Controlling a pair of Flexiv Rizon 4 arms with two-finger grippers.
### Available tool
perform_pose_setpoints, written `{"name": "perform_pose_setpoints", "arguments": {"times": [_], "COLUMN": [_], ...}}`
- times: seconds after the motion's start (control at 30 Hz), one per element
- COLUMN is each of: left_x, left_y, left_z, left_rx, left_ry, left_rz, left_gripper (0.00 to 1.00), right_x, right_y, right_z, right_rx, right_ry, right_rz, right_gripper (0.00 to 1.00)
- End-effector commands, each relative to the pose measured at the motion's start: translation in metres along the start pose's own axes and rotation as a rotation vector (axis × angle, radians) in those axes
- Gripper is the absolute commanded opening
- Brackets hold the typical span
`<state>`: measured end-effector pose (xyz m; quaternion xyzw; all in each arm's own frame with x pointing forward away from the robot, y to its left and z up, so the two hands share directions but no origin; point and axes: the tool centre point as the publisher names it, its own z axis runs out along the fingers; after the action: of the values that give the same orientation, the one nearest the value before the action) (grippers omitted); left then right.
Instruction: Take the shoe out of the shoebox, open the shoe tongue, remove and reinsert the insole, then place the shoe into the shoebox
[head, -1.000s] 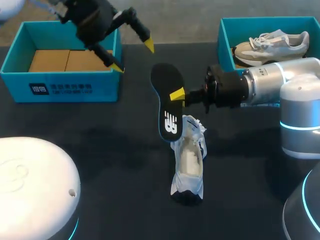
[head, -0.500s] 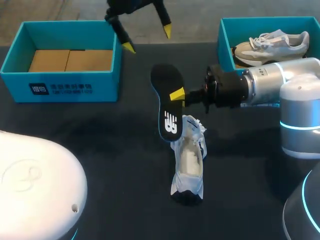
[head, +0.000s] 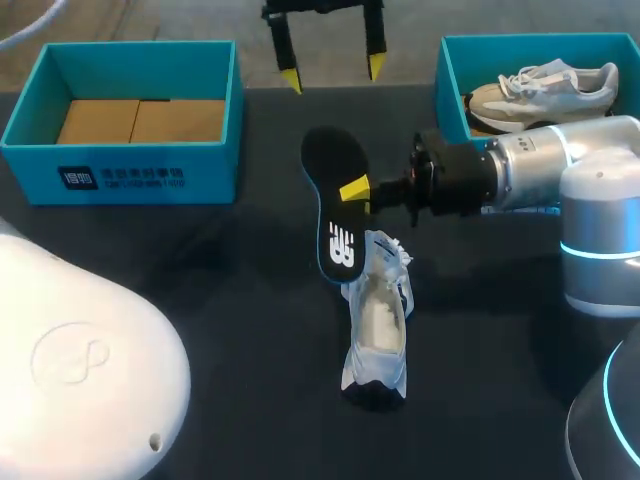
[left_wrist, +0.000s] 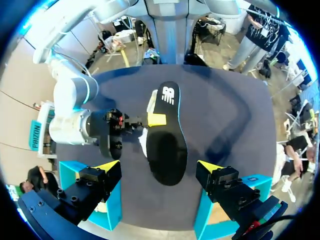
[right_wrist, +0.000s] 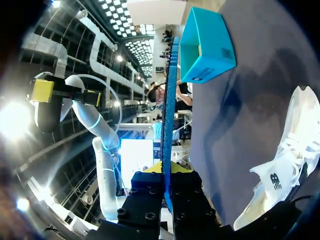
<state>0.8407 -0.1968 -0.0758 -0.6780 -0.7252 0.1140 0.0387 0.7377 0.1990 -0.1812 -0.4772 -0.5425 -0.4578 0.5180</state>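
From the head view, we see the white shoe (head: 378, 330) lying mid-table, opening up. Our right gripper (head: 355, 190) is clamped on the insole (head: 332, 205), which is held about level just above the shoe. Only the right wrist view shows the insole edge-on, a thin blue line. The left wrist view shows its black face and white logo, framed by our left gripper (left_wrist: 159, 167), fingers spread wide and holding nothing.

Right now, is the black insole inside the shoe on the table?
No, the right gripper is shut on the insole, holding it up outside the shoe that lies on the table.
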Motion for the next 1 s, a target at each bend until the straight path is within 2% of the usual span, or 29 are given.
{"name": "perform_pose_setpoints", "arguments": {"times": [0.03,0.27,0.47,0.67,1.0], "left_x": [-0.006,-0.005,0.005,0.026,0.068], "left_y": [0.0,0.005,0.009,0.006,0.0], "left_z": [0.0,0.004,-0.002,-0.005,0.004], "left_rx": [-0.008,-0.022,-0.064,-0.105,-0.17], "left_ry": [0.227,0.207,0.124,-0.094,-0.439], "left_rz": [0.003,-0.025,-0.041,-0.011,0.026], "left_gripper": [1.0,1.0,1.0,1.0,1.0], "right_x": [0.0,0.0,0.0,0.0,0.0], "right_y": [0.0,0.0,0.0,0.0,0.0], "right_z": [0.001,0.001,0.001,0.001,0.001], "right_rx": [-0.001,-0.001,-0.001,-0.001,-0.001], "right_ry": [-0.002,-0.002,-0.002,-0.002,-0.002], "right_rz": [0.001,0.001,0.001,0.001,0.001], "right_gripper": [0.0,0.0,0.0,0.0,0.0]}}
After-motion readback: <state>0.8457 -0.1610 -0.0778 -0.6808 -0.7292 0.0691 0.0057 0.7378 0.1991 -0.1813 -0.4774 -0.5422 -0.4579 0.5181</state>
